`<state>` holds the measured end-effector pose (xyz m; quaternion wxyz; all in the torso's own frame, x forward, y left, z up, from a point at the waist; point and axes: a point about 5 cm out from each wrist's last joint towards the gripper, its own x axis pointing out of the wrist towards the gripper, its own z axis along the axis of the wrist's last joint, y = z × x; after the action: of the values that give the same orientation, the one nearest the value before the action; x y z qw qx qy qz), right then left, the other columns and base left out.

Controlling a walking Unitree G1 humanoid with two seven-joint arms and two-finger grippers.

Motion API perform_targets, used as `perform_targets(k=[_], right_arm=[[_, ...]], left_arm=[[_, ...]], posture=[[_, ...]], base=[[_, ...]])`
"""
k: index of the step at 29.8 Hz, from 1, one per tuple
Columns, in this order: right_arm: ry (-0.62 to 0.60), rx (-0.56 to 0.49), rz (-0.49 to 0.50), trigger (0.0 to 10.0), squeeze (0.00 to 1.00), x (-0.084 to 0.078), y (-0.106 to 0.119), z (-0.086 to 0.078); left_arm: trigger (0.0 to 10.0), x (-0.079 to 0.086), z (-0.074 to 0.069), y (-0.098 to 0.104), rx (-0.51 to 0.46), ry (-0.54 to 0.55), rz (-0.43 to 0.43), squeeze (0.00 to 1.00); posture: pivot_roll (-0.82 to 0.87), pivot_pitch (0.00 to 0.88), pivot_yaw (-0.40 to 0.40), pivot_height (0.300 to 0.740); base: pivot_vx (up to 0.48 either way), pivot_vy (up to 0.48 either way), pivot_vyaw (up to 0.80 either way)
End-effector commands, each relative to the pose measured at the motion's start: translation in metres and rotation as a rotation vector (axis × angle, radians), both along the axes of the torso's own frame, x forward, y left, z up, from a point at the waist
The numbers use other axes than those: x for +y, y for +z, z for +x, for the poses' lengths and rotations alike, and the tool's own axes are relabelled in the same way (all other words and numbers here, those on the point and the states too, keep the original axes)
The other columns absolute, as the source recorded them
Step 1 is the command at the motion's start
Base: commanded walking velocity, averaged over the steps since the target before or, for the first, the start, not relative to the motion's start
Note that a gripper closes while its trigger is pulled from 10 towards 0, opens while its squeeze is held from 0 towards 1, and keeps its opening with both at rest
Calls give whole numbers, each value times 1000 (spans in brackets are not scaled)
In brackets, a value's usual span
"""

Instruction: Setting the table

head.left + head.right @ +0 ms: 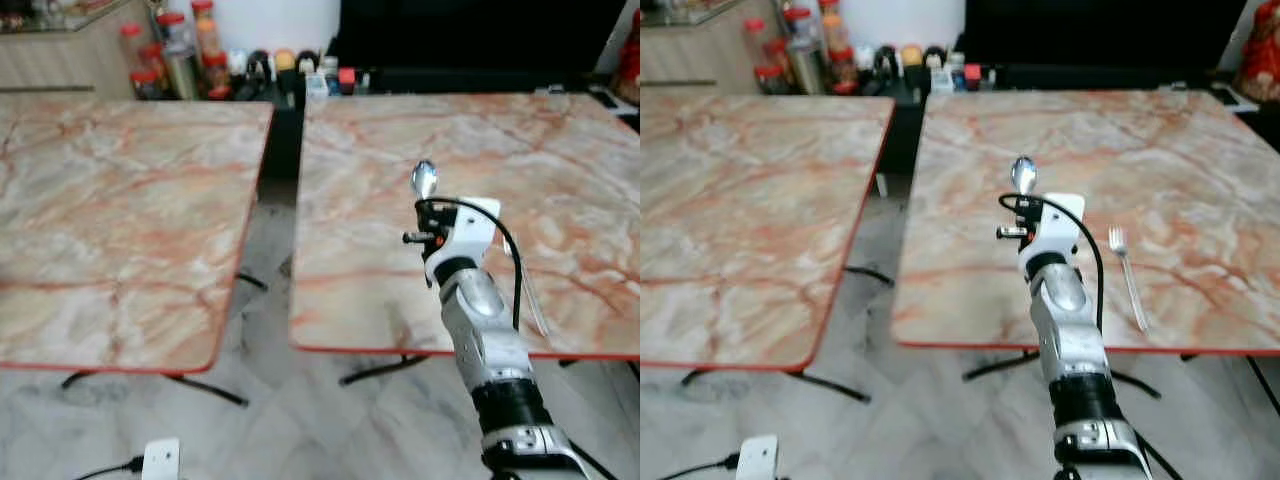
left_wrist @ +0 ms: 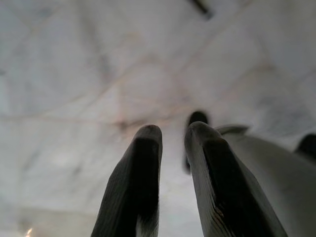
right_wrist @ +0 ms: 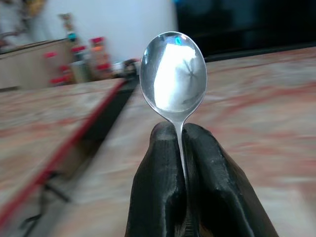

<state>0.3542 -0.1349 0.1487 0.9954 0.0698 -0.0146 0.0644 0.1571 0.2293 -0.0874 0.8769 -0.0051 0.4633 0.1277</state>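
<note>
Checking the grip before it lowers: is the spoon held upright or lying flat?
Upright. The right gripper is shut on the spoon by its neck, bowl pointing up above the fingertips, over the right table.

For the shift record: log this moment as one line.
right gripper: shut on spoon, bowl up, above right table | fork: lying on right table | left gripper: idle, pointing at floor

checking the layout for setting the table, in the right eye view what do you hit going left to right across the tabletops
left marble table → dark gap between the tables → spoon held upright in the right gripper over the right marble table → fork lying flat
</note>
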Motion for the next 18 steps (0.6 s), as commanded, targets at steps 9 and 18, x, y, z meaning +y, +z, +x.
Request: perform_targets(k=[9, 18], right_arm=[[5, -63, -5, 10000, 0, 1, 12, 2], [4, -66, -5, 10000, 0, 3, 11, 3]], left_arm=[[10000, 10, -9, -1, 25, 23, 13, 0], [10000, 8, -10, -2, 30, 20, 13, 0]], posture=[[10, 11, 6, 740], [14, 0, 10, 740]], base=[[0, 480, 0], [0, 480, 0]])
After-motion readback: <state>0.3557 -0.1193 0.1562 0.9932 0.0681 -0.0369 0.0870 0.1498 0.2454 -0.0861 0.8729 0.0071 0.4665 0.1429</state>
